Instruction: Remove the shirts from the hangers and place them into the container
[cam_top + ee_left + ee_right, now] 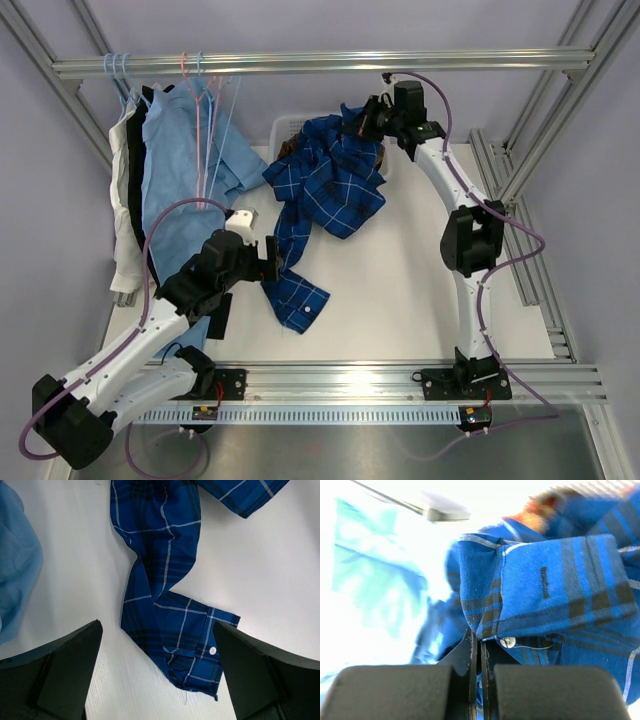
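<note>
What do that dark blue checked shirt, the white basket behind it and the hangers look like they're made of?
The dark blue checked shirt looks like matte woven cloth, probably cotton: it drapes, creases and has stitched hems. The white basket is likely smooth plastic with a perforated wall. The hangers are thin, pink and pale blue; wire or plastic, too fine to tell.

Checked shirt [330,185]: dark blue, thin light lines. Hung shirts [185,170]: light blue, black, white. Hangers [197,100]: pink, pale blue.

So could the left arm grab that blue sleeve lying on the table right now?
Probably yes: the left gripper is open, with the sleeve cuff lying flat on the table well below its fingers and nothing in between.
</note>
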